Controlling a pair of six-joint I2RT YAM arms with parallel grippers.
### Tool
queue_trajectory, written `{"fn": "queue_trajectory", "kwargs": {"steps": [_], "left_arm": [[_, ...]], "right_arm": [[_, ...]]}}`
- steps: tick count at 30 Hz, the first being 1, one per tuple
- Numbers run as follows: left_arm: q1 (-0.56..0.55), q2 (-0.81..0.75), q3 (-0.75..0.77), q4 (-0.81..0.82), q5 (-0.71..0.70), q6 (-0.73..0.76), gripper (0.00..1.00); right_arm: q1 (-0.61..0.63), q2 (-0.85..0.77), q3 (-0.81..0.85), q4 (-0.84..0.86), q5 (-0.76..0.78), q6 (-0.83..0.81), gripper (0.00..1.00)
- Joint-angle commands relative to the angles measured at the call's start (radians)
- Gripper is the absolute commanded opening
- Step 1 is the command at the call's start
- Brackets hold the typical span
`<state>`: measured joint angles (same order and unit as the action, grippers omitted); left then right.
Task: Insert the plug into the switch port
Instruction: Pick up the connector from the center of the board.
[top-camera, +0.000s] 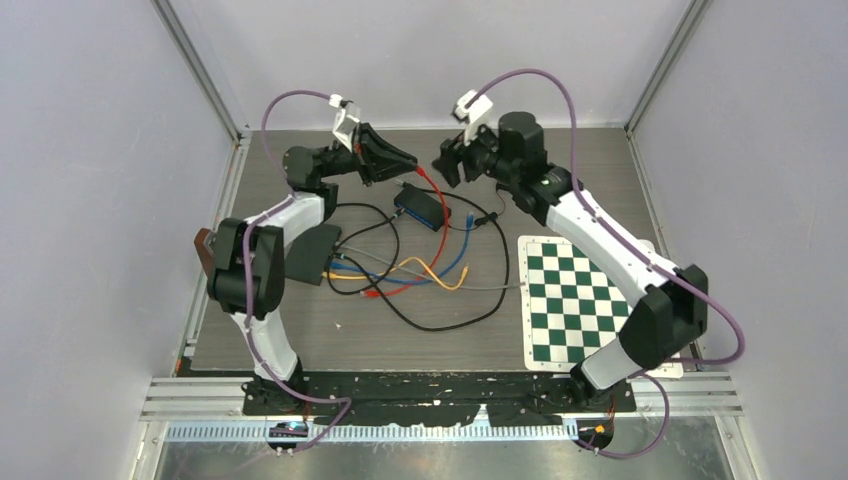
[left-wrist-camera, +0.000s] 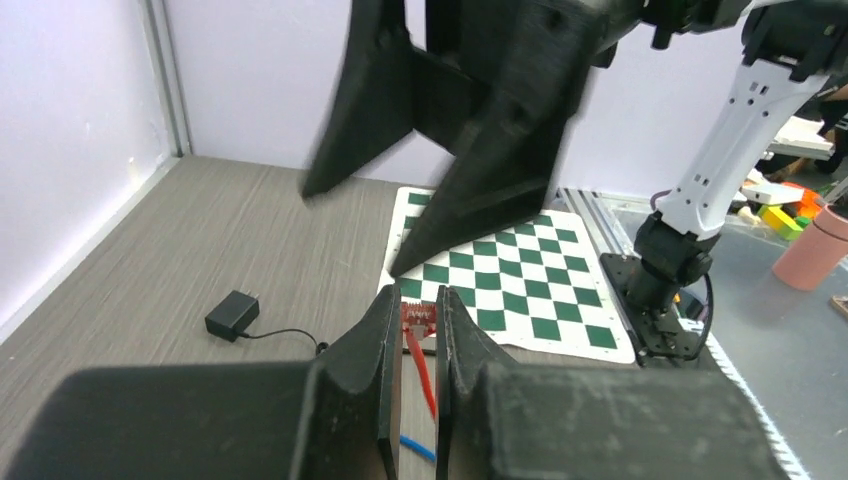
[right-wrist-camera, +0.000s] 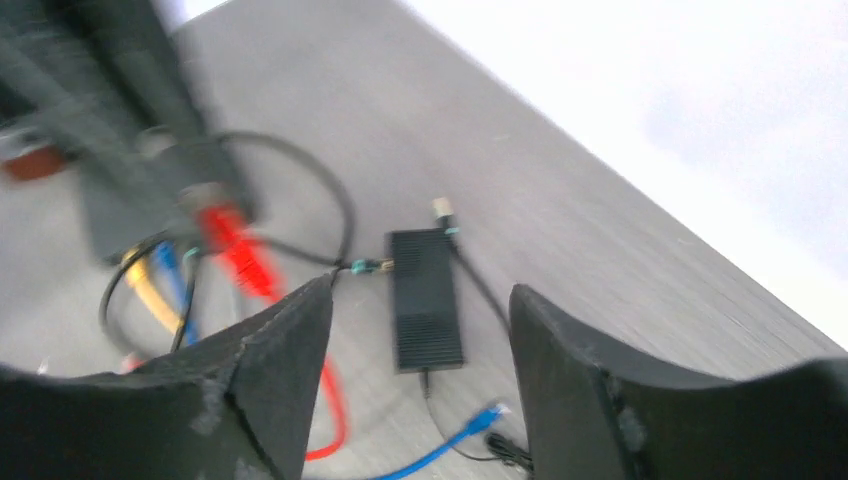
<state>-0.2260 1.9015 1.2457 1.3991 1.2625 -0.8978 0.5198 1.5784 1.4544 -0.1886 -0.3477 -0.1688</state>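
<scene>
Red plug (left-wrist-camera: 418, 317) in the closed left tool (left-wrist-camera: 417, 302), checkered mat (left-wrist-camera: 545, 290) beyond.

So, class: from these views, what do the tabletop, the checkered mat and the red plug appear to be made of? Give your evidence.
Tabletop: likely laminate, matte grey, with a printed-looking wood grain.
Checkered mat: a thin flat sheet, perhaps paper or vinyl, printed with green and white squares.
Red plug: probably moulded plastic, with a hard-edged shape and an even red colour.

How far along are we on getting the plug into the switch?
Done: the left fingers are shut on the red plug. In hand: the plug is held in the air near the switch, with the right fingers open and empty. Left: the plug is not in a port yet; align it and push it in.
</scene>
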Motion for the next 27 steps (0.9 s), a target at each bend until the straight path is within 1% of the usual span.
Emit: {"fn": "queue_trajectory", "kwargs": {"steps": [1, 2, 3, 4, 5, 6, 7, 8, 9, 11, 12, 14, 15, 17, 20, 24, 27], "left_arm": [[0.001, -0.180, -0.072, -0.139, -0.114, 0.125, 0.00], [-0.001, -0.205, -0.081, -0.276, -0.154, 0.189, 0.00], [0.000, -0.229, -0.075, -0.424, -0.200, 0.249, 0.00], [0.001, -0.255, -0.060, -0.607, -0.287, 0.321, 0.00], [0.002, -0.282, -0.041, -0.776, -0.374, 0.381, 0.00], [0.001, -0.303, -0.019, -0.923, -0.438, 0.434, 0.00], [0.003, -0.319, -0.003, -1.030, -0.488, 0.479, 0.00], [0.006, -0.331, 0.001, -1.070, -0.532, 0.487, 0.00], [0.010, -0.344, 0.000, -1.102, -0.576, 0.486, 0.00], [0.017, -0.384, -0.018, -1.132, -0.660, 0.473, 0.00], [0.017, -0.406, -0.034, -1.127, -0.691, 0.464, 0.00], [0.017, -0.451, -0.058, -1.136, -0.752, 0.447, 0.00], [0.017, -0.470, -0.056, -1.156, -0.779, 0.443, 0.00], [0.016, -0.503, -0.037, -1.216, -0.851, 0.439, 0.00], [0.016, -0.566, -0.016, -1.271, -0.951, 0.434, 0.00], [0.012, -0.685, -0.110, -1.125, -1.070, 0.413, 0.00], [0.006, -0.754, -0.137, -1.067, -1.172, 0.382, 0.00]], "right_arm": [[-0.037, -0.104, -0.098, 0.310, 0.472, 0.139, 0.81], [-0.043, -0.109, -0.110, 0.362, 0.477, 0.173, 0.97], [-0.045, -0.114, -0.129, 0.391, 0.451, 0.229, 0.99], [-0.045, -0.126, -0.141, 0.415, 0.421, 0.266, 0.96], [-0.046, -0.130, -0.165, 0.447, 0.379, 0.270, 0.96], [-0.041, -0.133, -0.168, 0.448, 0.370, 0.251, 0.96], [-0.033, -0.125, -0.161, 0.425, 0.348, 0.231, 0.95], [-0.028, -0.118, -0.139, 0.404, 0.345, 0.176, 0.96], [-0.022, -0.105, -0.125, 0.356, 0.343, 0.146, 0.95], [-0.007, -0.099, -0.098, 0.315, 0.377, 0.078, 0.96], [-0.002, -0.102, -0.108, 0.318, 0.377, 0.054, 0.96], [0.001, -0.126, -0.146, 0.360, 0.321, 0.026, 0.99], [0.005, -0.136, -0.153, 0.383, 0.295, 0.018, 0.99], [0.010, -0.138, -0.146, 0.377, 0.292, -0.008, 0.91], [0.010, -0.133, -0.107, 0.344, 0.290, -0.026, 0.89], [0.012, -0.133, -0.093, 0.325, 0.222, -0.028, 0.87], [0.019, -0.132, -0.083, 0.299, 0.194, -0.028, 0.86]]}}
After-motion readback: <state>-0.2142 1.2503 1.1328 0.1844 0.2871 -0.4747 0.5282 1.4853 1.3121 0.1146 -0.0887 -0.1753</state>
